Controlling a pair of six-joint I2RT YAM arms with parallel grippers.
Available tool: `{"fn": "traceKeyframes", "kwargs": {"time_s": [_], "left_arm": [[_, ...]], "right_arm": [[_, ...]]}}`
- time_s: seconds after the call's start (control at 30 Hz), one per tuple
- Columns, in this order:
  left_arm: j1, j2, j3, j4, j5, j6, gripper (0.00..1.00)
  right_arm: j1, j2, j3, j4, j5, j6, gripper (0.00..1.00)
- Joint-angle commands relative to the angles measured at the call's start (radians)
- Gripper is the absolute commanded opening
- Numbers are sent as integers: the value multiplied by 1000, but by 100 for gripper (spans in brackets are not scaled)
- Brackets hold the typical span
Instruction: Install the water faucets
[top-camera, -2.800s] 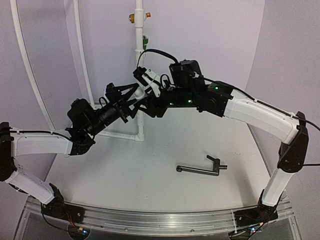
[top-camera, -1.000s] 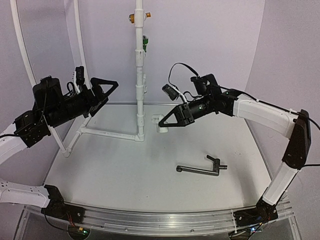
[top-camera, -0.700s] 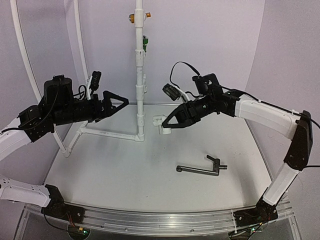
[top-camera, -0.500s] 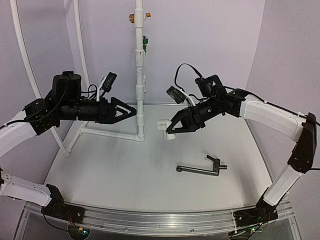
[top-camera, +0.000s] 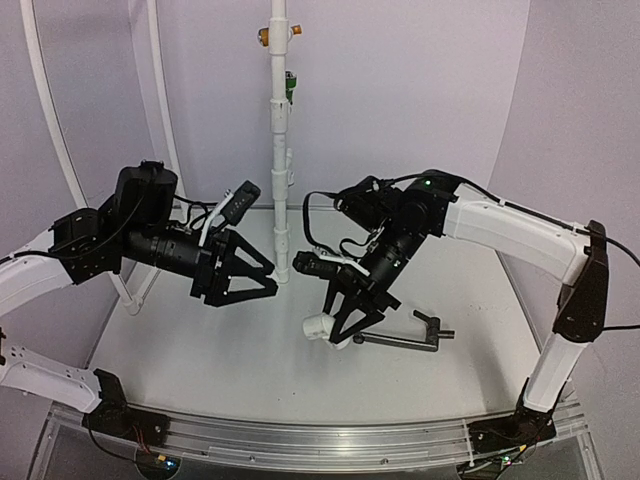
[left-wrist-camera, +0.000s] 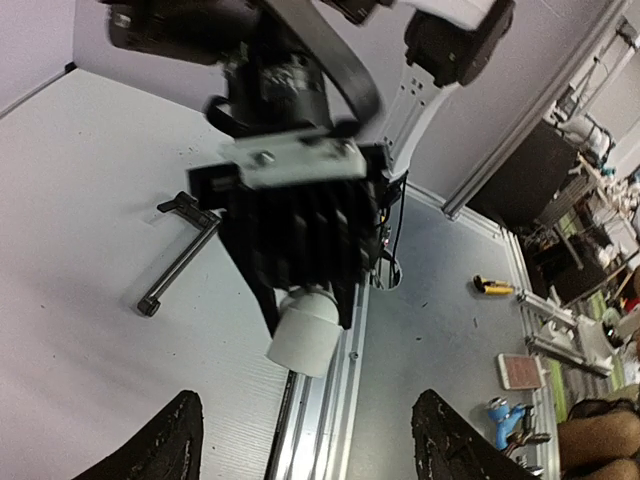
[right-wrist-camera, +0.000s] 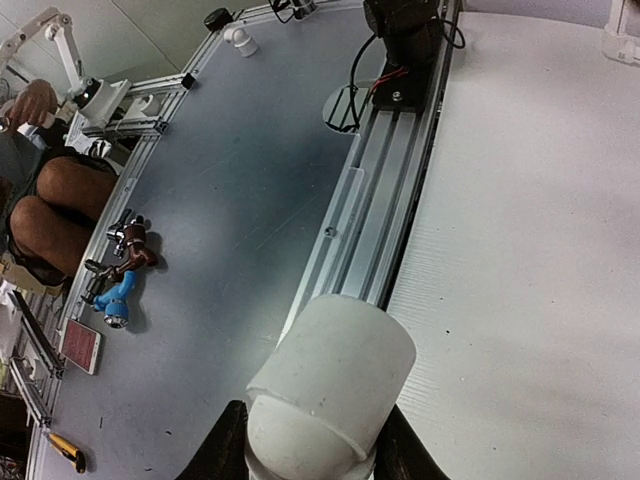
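Observation:
The black tap (top-camera: 400, 339) lies flat on the table right of centre, with nothing holding it; it also shows in the left wrist view (left-wrist-camera: 180, 257). My right gripper (top-camera: 335, 325) hangs just left of the tap, shut on a white plastic elbow fitting (top-camera: 320, 327), which also shows in the right wrist view (right-wrist-camera: 330, 385) and the left wrist view (left-wrist-camera: 305, 335). My left gripper (top-camera: 260, 281) is open and empty, its fingertips (left-wrist-camera: 175, 445) wide apart, pointing at the right gripper from the left. The tall white pipe (top-camera: 280, 150) stands upright behind both grippers.
An orange valve (top-camera: 264, 36) and a green valve (top-camera: 289, 85) sit high on the pipe. Curved white tubes (top-camera: 50, 130) rise at the left. An aluminium rail (top-camera: 320, 445) runs along the table's front edge. The right wrist view shows a grey work surface beyond the rail (right-wrist-camera: 380, 220).
My right gripper has carried the white fitting away from the pipe, forward and down to beside the tap. My left gripper has swung forward and down toward the table's middle, still open.

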Motion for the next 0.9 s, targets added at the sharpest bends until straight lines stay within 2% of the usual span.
{"fn": "traceKeyframes", "kwargs": {"time_s": [0.0,0.2,0.3,0.5,0.63,0.73,0.87], "left_arm": [[-91,-18,-21,-35,-122,196,70],[-230,-62,-110,58,-329,381,65],[-327,-69,-126,80,-483,481,66],[-528,24,-83,46,-784,640,67],[-611,73,-78,88,-935,703,66],[-645,79,-79,121,-1007,743,66],[-651,33,-89,152,-1014,748,66]], "right_arm": [[-15,6,101,-44,12,-33,0],[-16,10,118,-44,-36,-8,0],[-16,8,115,-43,-49,6,0],[-17,10,95,-45,-69,18,0],[-17,15,81,-45,-83,19,0],[-16,13,69,-45,-87,15,0],[-17,-4,35,-46,-71,-7,0]]}}
